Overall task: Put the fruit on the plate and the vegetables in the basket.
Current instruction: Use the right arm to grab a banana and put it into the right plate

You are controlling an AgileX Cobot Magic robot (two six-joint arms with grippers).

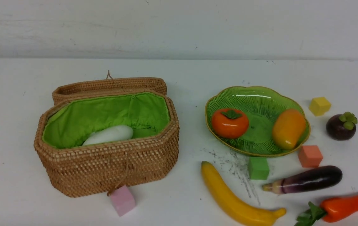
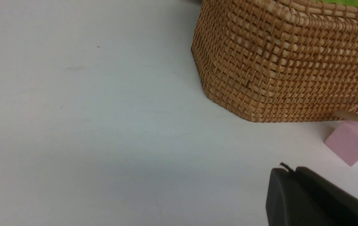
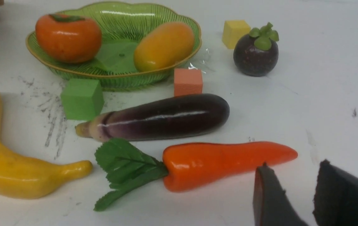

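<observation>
Just ahead of the right claw (image 3: 293, 166), whose jaws are held apart on nothing, the carrot (image 3: 223, 163) is found lying on the surface (image 3: 323, 94), its narrow tip nearest that claw. Beyond the carrot the eggplant (image 3: 166, 117) is laid. Farther on is the plate (image 3: 119, 12), in which the persimmon (image 3: 68, 37) and mango (image 3: 164, 45) are seated. The banana (image 3: 6, 169) and mangosteen (image 3: 255, 53) are noted on the surface, outside the plate. The left claw (image 2: 288, 171) is seen closed together and empty, near the basket (image 2: 285, 69), with a pink cube (image 2: 351, 141) between them. A white vegetable (image 1: 110, 134) is lodged inside the open basket.
</observation>
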